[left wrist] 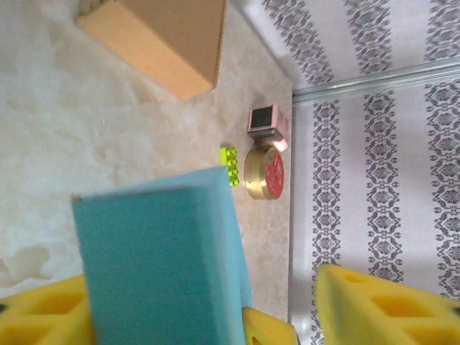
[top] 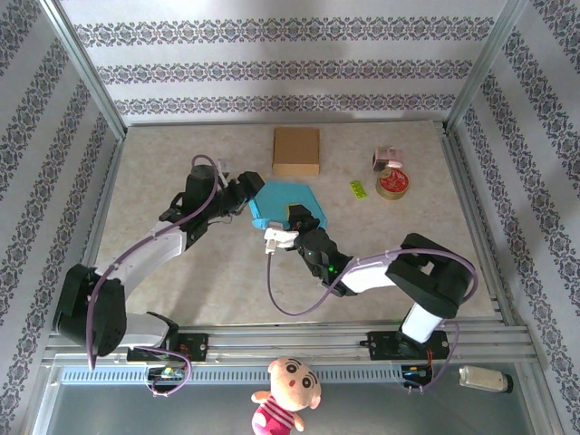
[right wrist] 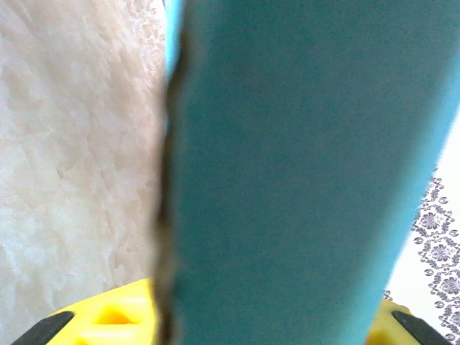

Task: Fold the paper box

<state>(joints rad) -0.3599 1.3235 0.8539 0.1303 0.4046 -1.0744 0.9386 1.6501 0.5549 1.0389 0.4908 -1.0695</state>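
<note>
One blue paper box [top: 279,198], one cardboard box [top: 296,150], one tin [top: 392,184], one doll [top: 288,394].

Teal paper box [top: 283,201], tan cardboard box [top: 296,150] — mottled beige table [top: 408,227] — grey floral-striped white walls [top: 272,68]

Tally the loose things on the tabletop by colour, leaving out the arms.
Blue: 1, the paper box
Brown: 1, the cardboard box
Pink: 1, the small cube
Red and gold: 1, the round tin
Green: 1, the small block
Total: 5
</note>
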